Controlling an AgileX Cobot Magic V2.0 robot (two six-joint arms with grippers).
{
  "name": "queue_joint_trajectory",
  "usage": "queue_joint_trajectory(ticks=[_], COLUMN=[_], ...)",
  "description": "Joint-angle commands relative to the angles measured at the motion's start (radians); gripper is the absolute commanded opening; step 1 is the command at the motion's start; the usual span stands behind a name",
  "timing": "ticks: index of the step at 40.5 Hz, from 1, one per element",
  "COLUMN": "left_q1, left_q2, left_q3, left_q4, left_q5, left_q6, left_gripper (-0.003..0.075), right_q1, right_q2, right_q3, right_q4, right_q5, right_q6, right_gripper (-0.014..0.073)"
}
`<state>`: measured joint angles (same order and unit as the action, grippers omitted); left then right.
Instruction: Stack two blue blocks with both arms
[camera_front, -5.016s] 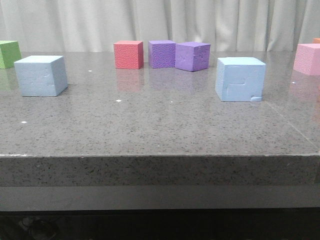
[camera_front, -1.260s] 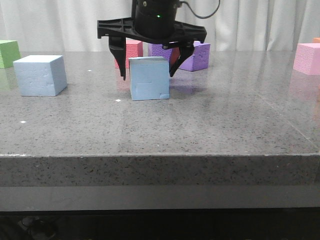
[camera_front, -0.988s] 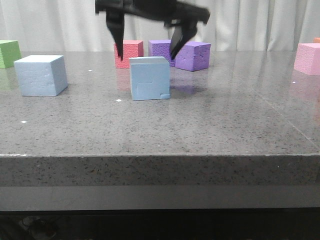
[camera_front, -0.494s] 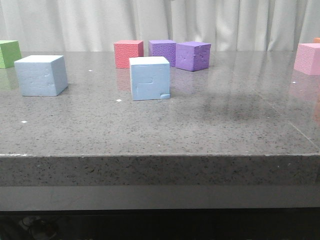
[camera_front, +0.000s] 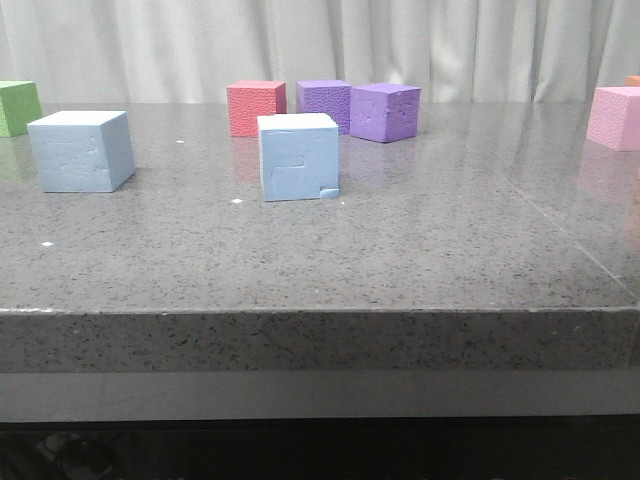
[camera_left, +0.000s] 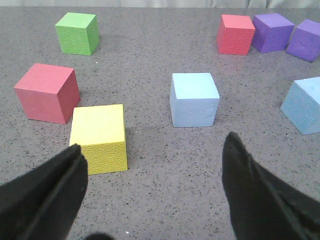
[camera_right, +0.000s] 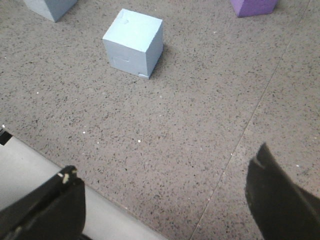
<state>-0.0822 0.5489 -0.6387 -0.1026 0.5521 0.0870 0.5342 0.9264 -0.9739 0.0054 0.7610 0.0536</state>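
On the grey stone table (camera_front: 420, 250), the green cube (camera_front: 18, 107) sits at the far left edge. Beside it stands the plain blue block (camera_front: 80, 150), well apart from the grooved blue block (camera_front: 298, 157) near the middle; both rest on the tabletop, unstacked. Behind them are a red cube (camera_front: 256, 107) and two purple cubes (camera_front: 324, 104) (camera_front: 385, 111), with a pink cube (camera_front: 614, 117) at far right. The left gripper (camera_left: 152, 192) hangs well short of the plain block with jaws spread wide and empty. The right gripper (camera_right: 167, 202) hangs over the table's front edge, jaws likewise spread.
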Motion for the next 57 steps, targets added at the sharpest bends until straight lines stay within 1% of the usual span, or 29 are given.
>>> queue_joint_trajectory(ticks=[1,8,22,26,32,34,39,41,47,53,57], left_q1=[-0.001,-0.001,-0.001,-0.001,-0.001,-0.001,-0.001,-0.001,-0.019,-0.093,-0.131], left_q2=[0.006,0.006,0.018,0.052,0.143,0.177,0.269,0.316,0.455,0.596,0.696], left_q3=[-0.034,-0.034,-0.065,-0.107,-0.158,-0.175,-0.226,-0.252,-0.346,-0.453,-0.532], left_q4=[-0.015,-0.032,-0.063,-0.116,-0.278,-0.300,-0.300,-0.300,-0.295,-0.208,-0.112], left_q5=[-0.085,-0.085,-0.083,-0.083,-0.081,-0.076,-0.077,-0.077,-0.075,-0.047,-0.010], left_q6=[-0.006,-0.006,0.005,0.058,0.221,0.250,0.265,0.268,0.277,0.274,0.186], left_gripper=[0.0547,0.0547,0.0547,0.0547,0.0549,0.0556,0.0628,0.0645,0.0645,0.0645,0.0645], right_q1=[-0.007,-0.007,-0.007,-0.007,-0.007,-0.007,-0.007,-0.007,-0.007,-0.007,-0.007], right_q2=[-0.084,-0.171,-0.181,-0.181,-0.181,-0.181,-0.181,-0.181,-0.181,-0.181,-0.181], right_q3=[0.038,0.124,0.129,0.129,0.129,0.129,0.129,0.129,0.129,0.129,0.129], right_q4=[0.001,0.001,-0.005,-0.005,-0.005,-0.005,-0.005,-0.005,-0.005,-0.005,-0.005], right_q5=[-0.128,-0.200,-0.201,-0.200,-0.200,-0.200,-0.200,-0.200,-0.200,-0.200,-0.200], right_q6=[-0.023,-0.062,-0.062,-0.062,-0.062,-0.062,-0.062,-0.062,-0.062,-0.062,-0.062], right_gripper=[0.0653,0.0653,0.0653,0.0653,0.0653,0.0653,0.0653,0.0653,0.0653,0.0653,0.0653])
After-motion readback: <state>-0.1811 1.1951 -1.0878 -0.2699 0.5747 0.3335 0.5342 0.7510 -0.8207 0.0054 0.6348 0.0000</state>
